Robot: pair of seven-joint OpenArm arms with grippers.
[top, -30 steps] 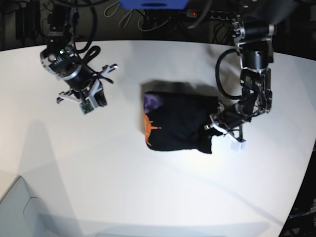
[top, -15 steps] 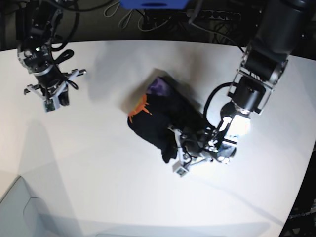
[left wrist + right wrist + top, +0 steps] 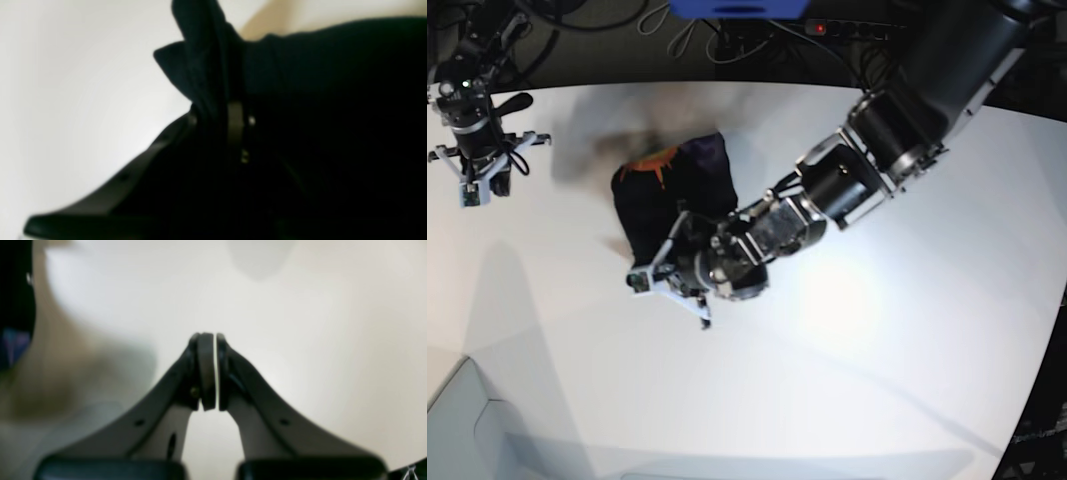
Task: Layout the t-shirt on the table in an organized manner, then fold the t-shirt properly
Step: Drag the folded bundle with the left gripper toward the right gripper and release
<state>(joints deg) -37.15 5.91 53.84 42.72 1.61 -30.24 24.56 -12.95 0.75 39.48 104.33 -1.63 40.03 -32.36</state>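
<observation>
The black t-shirt (image 3: 672,195) lies bunched into a compact bundle on the white table (image 3: 877,380), left of centre, with its orange label (image 3: 653,164) turned to the far side. My left gripper (image 3: 675,238) reaches across from the right and is shut on the bundle's near edge. In the left wrist view, black cloth (image 3: 206,66) is pinched in the left gripper (image 3: 230,110). My right gripper (image 3: 487,180) is at the far left, shut and empty, apart from the shirt. In the right wrist view the right gripper (image 3: 216,340) hovers over bare table, with the shirt (image 3: 15,290) at the left edge.
Cables and dark equipment (image 3: 727,40) lie beyond the table's far edge. The table's curved edge (image 3: 1037,380) runs down the right side. A grey surface (image 3: 467,430) sits at the near left corner.
My left arm has swept left across the table, dragging the bunched shirt from right of centre to left of centre. My right arm has drawn back to the far left corner.
</observation>
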